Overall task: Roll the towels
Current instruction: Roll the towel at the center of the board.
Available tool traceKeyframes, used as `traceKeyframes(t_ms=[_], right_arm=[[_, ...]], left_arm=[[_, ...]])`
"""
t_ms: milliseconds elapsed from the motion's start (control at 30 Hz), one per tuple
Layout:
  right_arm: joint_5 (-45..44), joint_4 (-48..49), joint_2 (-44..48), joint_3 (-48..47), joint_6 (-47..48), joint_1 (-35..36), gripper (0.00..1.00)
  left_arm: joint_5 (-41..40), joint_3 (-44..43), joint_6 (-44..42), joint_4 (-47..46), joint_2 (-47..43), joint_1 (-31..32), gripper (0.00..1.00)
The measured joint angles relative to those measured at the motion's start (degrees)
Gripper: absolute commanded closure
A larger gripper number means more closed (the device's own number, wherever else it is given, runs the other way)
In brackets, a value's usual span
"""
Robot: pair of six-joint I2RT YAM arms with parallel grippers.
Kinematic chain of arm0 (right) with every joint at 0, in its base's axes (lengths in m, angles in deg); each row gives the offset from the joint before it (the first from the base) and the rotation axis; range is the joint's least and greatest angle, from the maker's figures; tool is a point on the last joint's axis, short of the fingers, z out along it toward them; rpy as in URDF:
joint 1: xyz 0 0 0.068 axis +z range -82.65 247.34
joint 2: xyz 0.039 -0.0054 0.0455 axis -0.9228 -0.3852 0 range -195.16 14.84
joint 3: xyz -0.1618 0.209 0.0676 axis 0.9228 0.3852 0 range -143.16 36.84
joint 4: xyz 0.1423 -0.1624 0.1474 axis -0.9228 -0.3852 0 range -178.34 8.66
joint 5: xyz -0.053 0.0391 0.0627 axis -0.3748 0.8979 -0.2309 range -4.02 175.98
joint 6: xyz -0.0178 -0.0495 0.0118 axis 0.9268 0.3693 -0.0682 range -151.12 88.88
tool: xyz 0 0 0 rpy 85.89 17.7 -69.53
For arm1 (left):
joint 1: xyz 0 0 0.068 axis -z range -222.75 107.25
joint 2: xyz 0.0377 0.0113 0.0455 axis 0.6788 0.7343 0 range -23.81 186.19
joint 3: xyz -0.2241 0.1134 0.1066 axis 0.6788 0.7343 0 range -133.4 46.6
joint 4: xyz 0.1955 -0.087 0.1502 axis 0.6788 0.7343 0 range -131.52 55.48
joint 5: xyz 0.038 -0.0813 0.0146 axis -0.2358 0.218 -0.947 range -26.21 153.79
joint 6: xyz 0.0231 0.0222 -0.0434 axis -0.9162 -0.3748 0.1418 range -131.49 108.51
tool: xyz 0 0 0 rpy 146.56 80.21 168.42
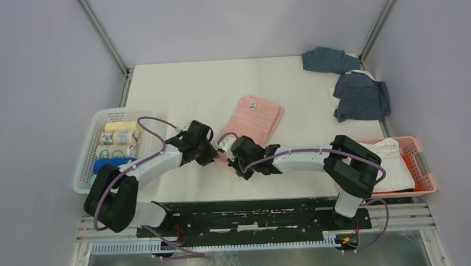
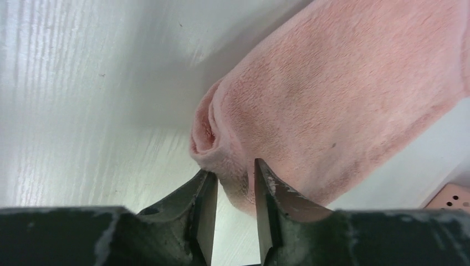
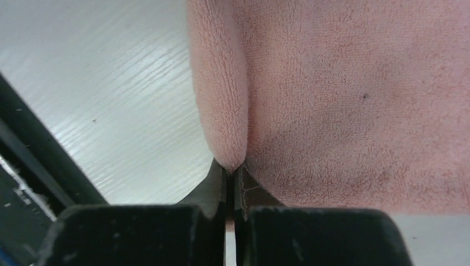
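Nearest the overhead camera, a black mounting plate is seen along the table's near edge, with both arm bases bolted to it. Beyond it the white table is spread out. The left arm and the right arm are both bent inward, so that their wrists are found close together near the middle of the front edge.

A white basket is set at the left edge, and rolled towels are lined up inside it. A pink basket is placed at the right edge, with a white towel lying in it. Toward the far right corner a navy towel and a slate blue towel are seen crumpled, near each other.

The pink towel is laid at the table's centre, its near end turned up into a thick fold where the two grippers meet. The left gripper is held narrowly parted, its tips set either side of that fold's corner; the fabric between them is not visibly squeezed. The right gripper is closed tight, its tips touching the fold's lower edge; whether any fabric is caught cannot be told. A small white label is seen on the pink towel's far part.
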Motion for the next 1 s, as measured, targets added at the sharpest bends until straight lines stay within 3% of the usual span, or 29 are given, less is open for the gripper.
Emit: traceKeyframes(t_ms=[233,367,667,1000], right_arm=[[19.96,-0.24,-0.15,-0.13,-6.36,-8.79,0.99],[31.01,2.19,-2.62,-0.22,-11.54,-14.08,0.98],[46.99,7.37,-10.08,-1.18,-22.16,-20.92,0.98],[55.63,8.07,-16.61,-4.11,-27.96,-24.92,0.97]], left_arm=[[1.92,0.11,-1.53,0.15,-6.71,-4.17,0.32],[5.05,2.16,-2.75,-0.66,-11.76,-8.94,0.26],[11.96,11.15,-4.07,-3.13,-20.17,-12.17,0.19],[18.45,17.81,-3.56,-10.80,-19.12,-13.07,0.24]])
